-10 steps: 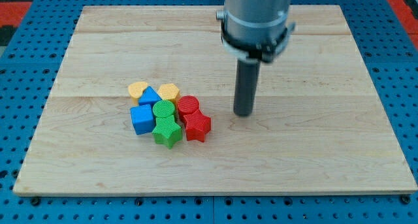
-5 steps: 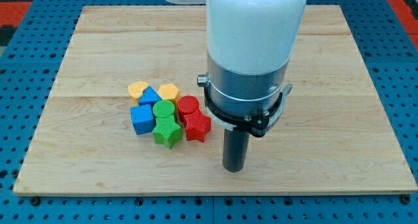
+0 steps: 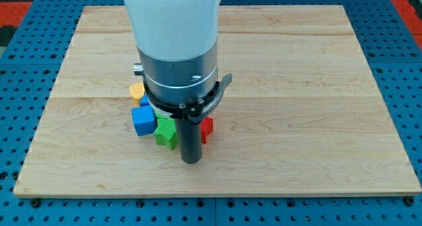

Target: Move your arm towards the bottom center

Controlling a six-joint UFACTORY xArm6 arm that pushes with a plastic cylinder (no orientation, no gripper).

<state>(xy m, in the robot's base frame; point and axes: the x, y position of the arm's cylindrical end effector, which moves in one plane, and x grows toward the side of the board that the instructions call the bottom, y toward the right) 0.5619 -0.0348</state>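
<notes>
Our tip (image 3: 190,161) rests on the bench (image 3: 316,87) just below the block cluster, beside the green star (image 3: 165,132) and the partly hidden red block (image 3: 207,128), with the blue cube (image 3: 142,120) further to the view's left. We carry no gripper, only the rod, so nothing opens or closes. The bottom centre lies slightly right of and below the tip, away from the blocks, so we judge a short slide that way should disturb nothing.

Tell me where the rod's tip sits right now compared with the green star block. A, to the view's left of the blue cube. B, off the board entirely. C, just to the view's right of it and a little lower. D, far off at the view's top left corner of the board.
C: my tip rests on the wooden board just right of and slightly below the green star block, near the bottom centre.
</notes>
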